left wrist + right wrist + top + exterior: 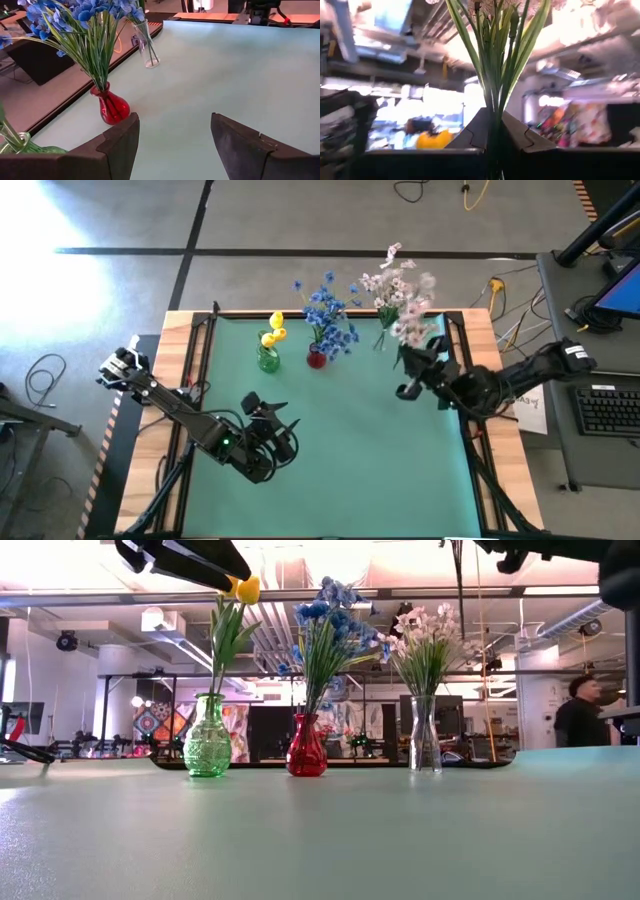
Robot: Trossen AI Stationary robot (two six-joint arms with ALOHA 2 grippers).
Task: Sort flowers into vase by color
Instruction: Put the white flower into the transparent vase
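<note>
Three vases stand in a row near the table's far edge: a green vase point(268, 361) with yellow buds point(273, 330), a red vase point(316, 359) with blue blossoms point(328, 310), and a clear vase point(425, 735) with pink-white sprays point(395, 280). My right gripper point(405, 372) is beside the clear vase, high over the table, shut on a pink-white spray point(413, 330). My left gripper point(268, 418) is open and empty over the mat, on the near side of the green vase. The red vase point(112, 107) shows ahead of its fingers. My right gripper pinches the pink-white spray's green stems and leaves point(496, 107) between its two fingers, which lie across the stems. The stems point(495, 60) rise past the fingers to the blossoms. The spray's lower end is hidden, so whether it hangs clear of the vase cannot be told.
The green mat point(350, 470) is bare on the near side of the vases. Wooden strips edge the table at left and right point(480, 340). A desk with a keyboard point(610, 410) stands to the right. A person point(580, 715) shows far off in the room.
</note>
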